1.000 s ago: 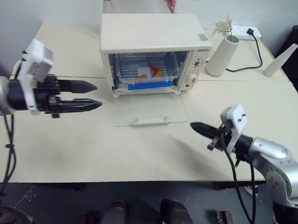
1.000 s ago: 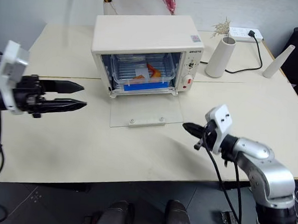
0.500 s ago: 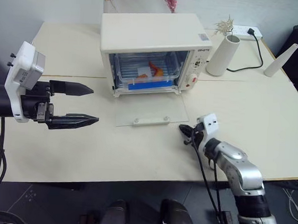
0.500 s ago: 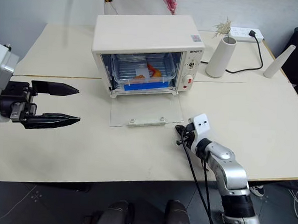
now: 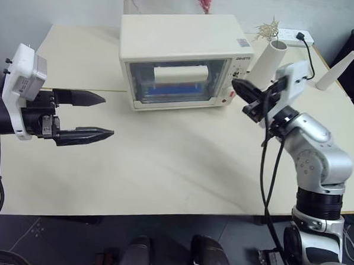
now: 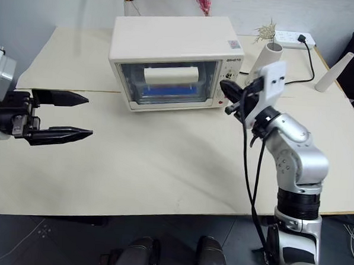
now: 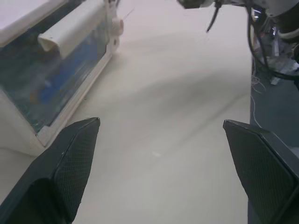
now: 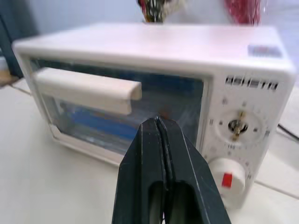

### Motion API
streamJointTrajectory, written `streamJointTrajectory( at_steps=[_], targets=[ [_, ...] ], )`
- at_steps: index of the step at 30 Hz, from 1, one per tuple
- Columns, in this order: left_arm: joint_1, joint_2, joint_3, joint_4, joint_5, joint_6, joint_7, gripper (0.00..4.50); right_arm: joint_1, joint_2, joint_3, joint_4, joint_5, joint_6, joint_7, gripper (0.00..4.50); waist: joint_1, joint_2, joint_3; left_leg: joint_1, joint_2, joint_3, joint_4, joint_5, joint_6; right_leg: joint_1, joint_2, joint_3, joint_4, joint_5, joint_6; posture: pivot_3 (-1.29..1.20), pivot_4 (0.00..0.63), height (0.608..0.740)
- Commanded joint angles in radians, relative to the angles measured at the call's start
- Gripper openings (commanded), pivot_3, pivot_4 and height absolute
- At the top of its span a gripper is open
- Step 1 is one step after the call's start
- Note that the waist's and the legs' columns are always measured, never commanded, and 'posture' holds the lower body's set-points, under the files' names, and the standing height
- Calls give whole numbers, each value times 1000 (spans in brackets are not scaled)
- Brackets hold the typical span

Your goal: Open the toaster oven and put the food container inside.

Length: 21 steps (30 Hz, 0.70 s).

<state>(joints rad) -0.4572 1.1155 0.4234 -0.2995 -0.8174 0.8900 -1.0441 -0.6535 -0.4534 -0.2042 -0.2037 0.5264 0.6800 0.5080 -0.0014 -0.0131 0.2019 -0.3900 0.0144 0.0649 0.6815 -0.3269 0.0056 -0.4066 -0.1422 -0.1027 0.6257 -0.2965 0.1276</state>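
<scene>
Table (image 5: 163, 167), right fingers (image 5: 241, 88) raised, pinched together

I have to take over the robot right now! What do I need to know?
Left gripper: jaws wide open, holding nothing, hanging above the table off to the oven's left.
Right gripper: jaws shut, empty, raised near the knob side of the toaster oven.
Toaster oven: its glass door is shut, cream handle across the front.
Food container: inside the oven; its blue strip shows through the glass.
Done: container is in and the door is closed.
Left: nothing that I can see; probably just back both arms away.
</scene>
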Motion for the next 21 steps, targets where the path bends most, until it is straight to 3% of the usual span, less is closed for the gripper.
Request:
streamJointTrajectory(
  at_steps=[1,3,8,14,21],
  targets=[
    [-13,-7,10,21,16,-38,25,4497,35,-87,-37,-15,20,22,55,183,1,0,0,-1,0,0,1,0,0,0,0,0,0,0,0,0,150,740],
    [-4,-7,12,40,26,-50,27,4500,74,-189,-82,-23,97,84,165,590,2,0,0,-1,-1,1,1,0,0,-1,0,0,0,0,0,0,150,740],
    [14,12,22,100,45,-81,-1,4500,172,-475,-206,13,256,163,489,2360,2,1,1,-1,0,2,0,-1,1,-1,0,0,0,0,0,0,150,740],
    [6,38,20,171,72,-125,-49,4500,112,-639,-263,183,276,153,608,4422,-5,1,1,1,1,6,0,-1,1,-1,0,2,0,0,0,0,150,740],
    [-32,78,-5,238,107,-183,-114,4500,80,-711,-190,311,169,21,714,4475,0,1,1,0,1,7,0,-1,2,-3,0,3,0,0,0,0,150,740]
  ],
)
